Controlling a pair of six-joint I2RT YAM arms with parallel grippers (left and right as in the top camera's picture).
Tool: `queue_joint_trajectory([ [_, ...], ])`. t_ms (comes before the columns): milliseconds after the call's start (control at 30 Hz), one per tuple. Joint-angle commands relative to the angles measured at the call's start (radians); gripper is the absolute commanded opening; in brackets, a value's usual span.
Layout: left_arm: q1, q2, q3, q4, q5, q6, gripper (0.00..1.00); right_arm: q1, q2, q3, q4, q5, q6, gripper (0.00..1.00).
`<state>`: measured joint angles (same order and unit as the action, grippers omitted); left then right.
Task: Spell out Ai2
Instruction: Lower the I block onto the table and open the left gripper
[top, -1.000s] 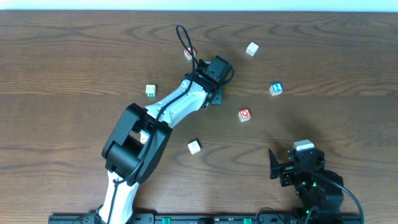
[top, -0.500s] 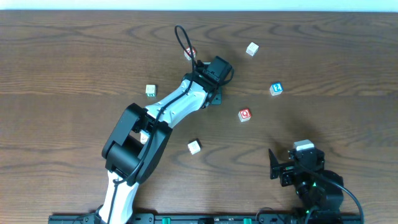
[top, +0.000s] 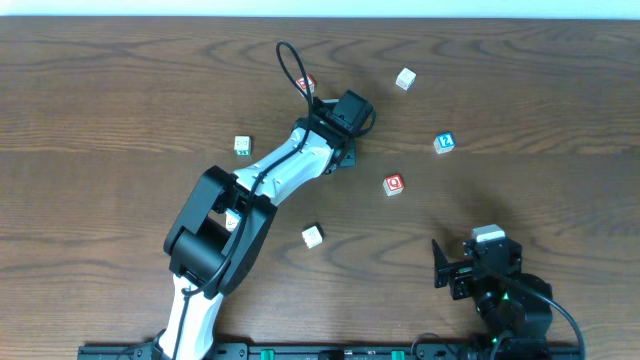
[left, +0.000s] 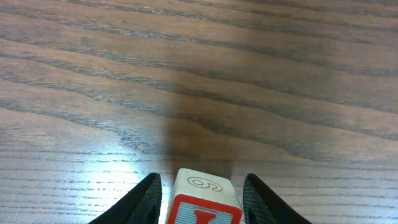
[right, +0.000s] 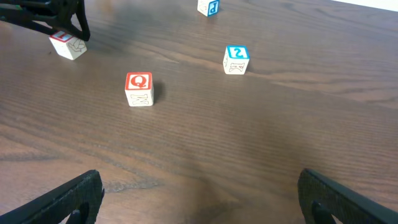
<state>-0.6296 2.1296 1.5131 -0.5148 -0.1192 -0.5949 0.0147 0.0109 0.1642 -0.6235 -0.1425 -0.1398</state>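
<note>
The I cube (left: 203, 202), pale wood with a red I in a red frame, stands on the table between the fingers of my left gripper (left: 201, 177). A thin gap shows on each side of it, so the jaws are open around it. From above, the left gripper (top: 343, 157) hides this cube; the right wrist view shows the I cube (right: 68, 45) resting on the wood under the dark fingers. The blue 2 cube (top: 445, 142) (right: 236, 59) lies to the right. A red-marked cube (top: 306, 85) sits behind the cable, its letter unreadable. My right gripper (top: 445, 272) (right: 199, 180) is open and holds nothing.
The red Q cube (top: 393, 184) (right: 138, 89) lies between the two grippers. A green-marked cube (top: 243, 146) is at the left, a pale cube (top: 313, 236) beside the left arm, and another pale cube (top: 404, 78) at the back right.
The cable loop above the left wrist has shifted slightly to the left. The cubes and the right arm have not moved.
</note>
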Motion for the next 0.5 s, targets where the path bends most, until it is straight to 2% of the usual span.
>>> queue_joint_trajectory([
  [0, 0.001, -0.024, -0.013, 0.007, -0.018, -0.013, 0.44, -0.007, -0.005, -0.007, 0.0, -0.011, -0.011, 0.99],
  [467, 0.001, -0.024, -0.013, 0.005, -0.011, -0.042, 0.37, -0.007, -0.005, -0.007, -0.001, -0.011, -0.011, 0.99],
])
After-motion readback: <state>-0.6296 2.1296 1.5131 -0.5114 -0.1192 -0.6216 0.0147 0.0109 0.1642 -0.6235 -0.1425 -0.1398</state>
